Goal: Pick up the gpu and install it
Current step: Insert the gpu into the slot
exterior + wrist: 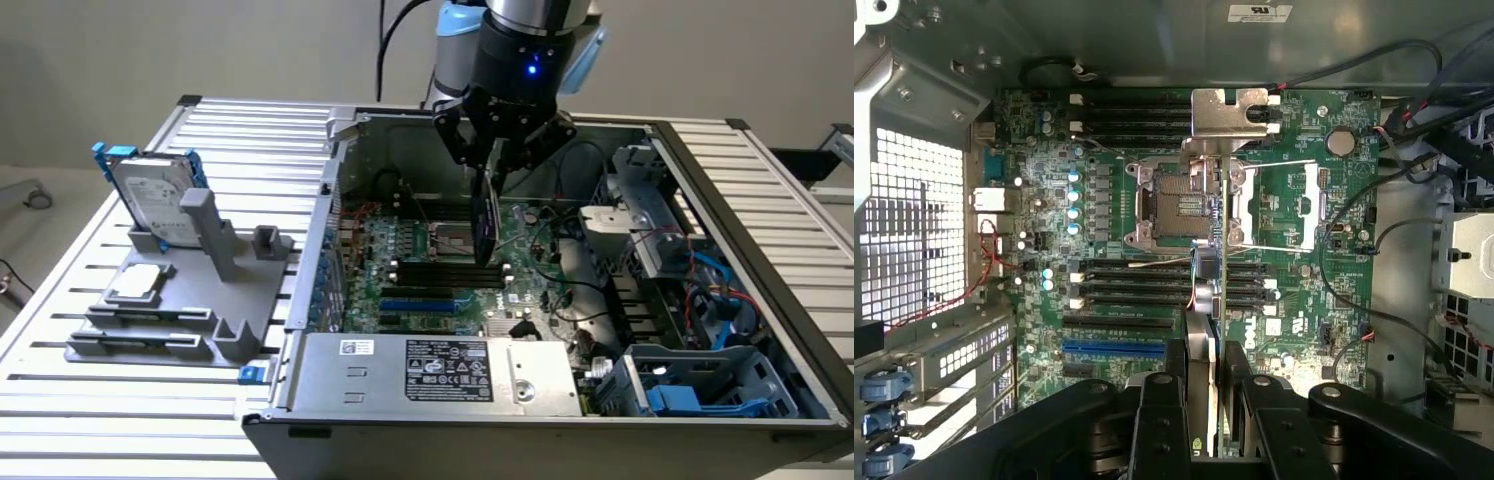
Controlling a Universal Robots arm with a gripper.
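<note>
The pincer (497, 165) is clamped on the top edge of the gpu (489, 225), which hangs edge-down and upright inside the open case (327, 200), just above the motherboard (400, 250). In the exterior view the card's lower edge sits over the black memory slots (441, 272), with the processor socket (447, 238) at ten o'clock of it and the blue slot (414, 303) at about seven o'clock. The main risk, as I judge it, is misalignment: pushed down here, the card's edge would meet memory slots or bare board rather than a slot that takes it, and could scrape components or bend contacts. The wrist view shows the card's metal bracket (1229, 110) at its far end, and this could catch on the case wall if the card goes in crooked. The grip holds only a narrow strip, so any side load could twist the card between the fingers. Loose cables (587, 290) at three o'clock could also snag.
</note>
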